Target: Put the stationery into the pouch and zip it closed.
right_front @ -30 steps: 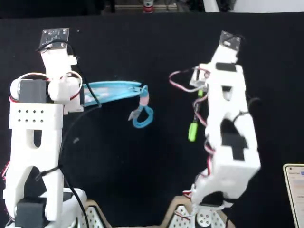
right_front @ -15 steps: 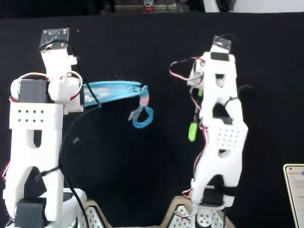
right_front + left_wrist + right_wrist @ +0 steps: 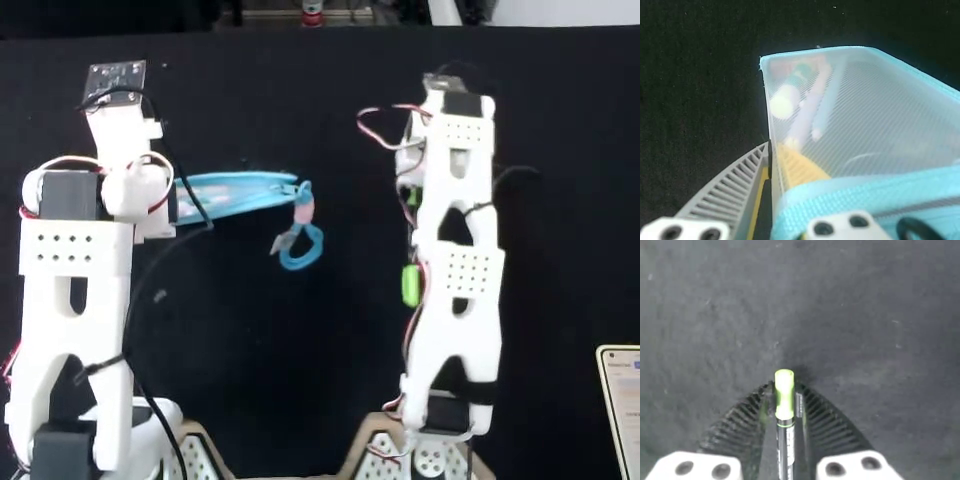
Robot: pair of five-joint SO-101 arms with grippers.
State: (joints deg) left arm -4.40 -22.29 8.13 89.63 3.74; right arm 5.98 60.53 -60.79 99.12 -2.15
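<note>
Right claw (image 3: 784, 407): closed on green marker (image 3: 784, 390), over desk (image 3: 250, 380), well apart from pouch (image 3: 235, 192).
Left claw (image 3: 771, 172): clamped on pouch edge; stationery (image 3: 807, 107) inside.
Risk: marker may snag pouch mouth and slip from grip; pouch may sag.

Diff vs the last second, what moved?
Right arm swung its far end sideways toward the pouch and straightened up, right gripper closed on the green marker. Left arm, pouch and blue zipper loop unchanged.
</note>
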